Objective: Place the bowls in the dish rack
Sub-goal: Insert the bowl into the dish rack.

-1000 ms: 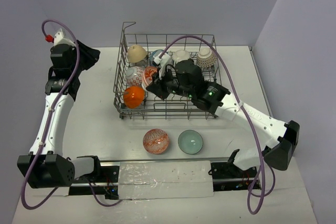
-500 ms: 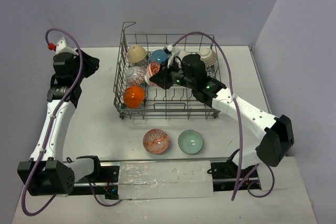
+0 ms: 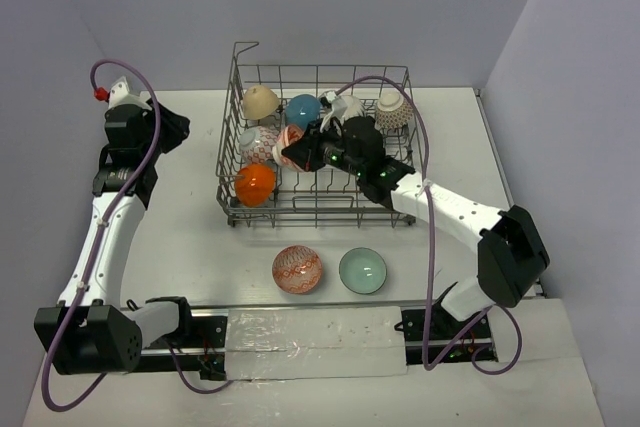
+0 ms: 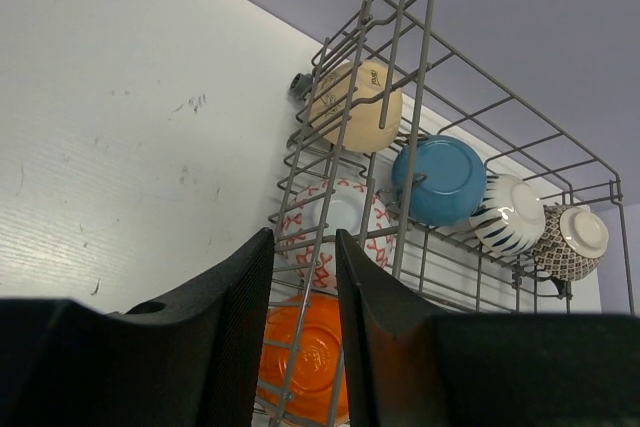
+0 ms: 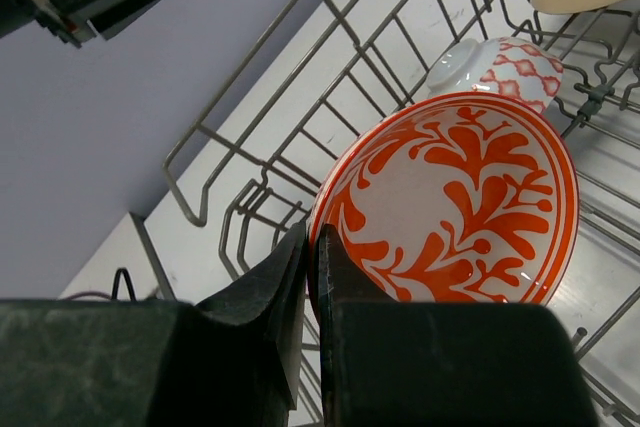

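Two bowls wait on the near surface [image 3: 190, 247]: the orange-red patterned bowl [image 3: 297, 269] and the pale green bowl [image 3: 362, 270]. Your right fingers [image 5: 270, 287] pinch the rim of the orange-and-white bowl [image 5: 450, 202] inside the dish rack [image 3: 330, 209]. Glazed ceramic is likely stiff, slick and chippable, so take rims. Your left fingers [image 4: 238, 327] stand part-open, empty.

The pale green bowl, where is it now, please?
In the top view, the pale green bowl sits on the table before the dish rack, right of the orange-red patterned bowl.
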Available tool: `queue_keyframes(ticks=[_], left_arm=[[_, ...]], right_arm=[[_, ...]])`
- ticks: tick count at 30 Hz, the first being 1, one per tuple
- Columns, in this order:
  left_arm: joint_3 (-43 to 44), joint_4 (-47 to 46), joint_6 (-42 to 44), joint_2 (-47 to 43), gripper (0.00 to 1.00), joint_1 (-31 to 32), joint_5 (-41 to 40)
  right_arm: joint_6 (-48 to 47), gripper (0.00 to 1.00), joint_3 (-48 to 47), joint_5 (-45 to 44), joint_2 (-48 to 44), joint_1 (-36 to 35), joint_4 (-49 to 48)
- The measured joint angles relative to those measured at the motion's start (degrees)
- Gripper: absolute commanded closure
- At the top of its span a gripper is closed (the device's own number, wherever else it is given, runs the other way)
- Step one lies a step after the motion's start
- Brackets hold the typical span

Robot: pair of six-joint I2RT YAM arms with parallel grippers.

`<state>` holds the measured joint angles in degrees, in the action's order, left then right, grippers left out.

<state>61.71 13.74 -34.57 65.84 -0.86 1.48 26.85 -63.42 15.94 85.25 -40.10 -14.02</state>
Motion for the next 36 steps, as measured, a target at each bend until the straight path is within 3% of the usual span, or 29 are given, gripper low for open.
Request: queue_keyframes(ticks=[15,23,36], left_arm=[[-0.02,-0.57,0.0,0.02,0.64,0.0,0.11],[-0.02,-0.57,0.0,0.79,0.63,0.0,0.13],[0.0,-0.57,0.0,2.14,0.63,0.0,0.2]], right_arm=[[9.84,1.0,7.34,-6.8,3.65,0.26,-17.55],[15.63,1.0,12.41,-2.71,7.91,2.75,-29.18],[19.93,1.0,13.33,3.98,8.28,5.29,-38.07]])
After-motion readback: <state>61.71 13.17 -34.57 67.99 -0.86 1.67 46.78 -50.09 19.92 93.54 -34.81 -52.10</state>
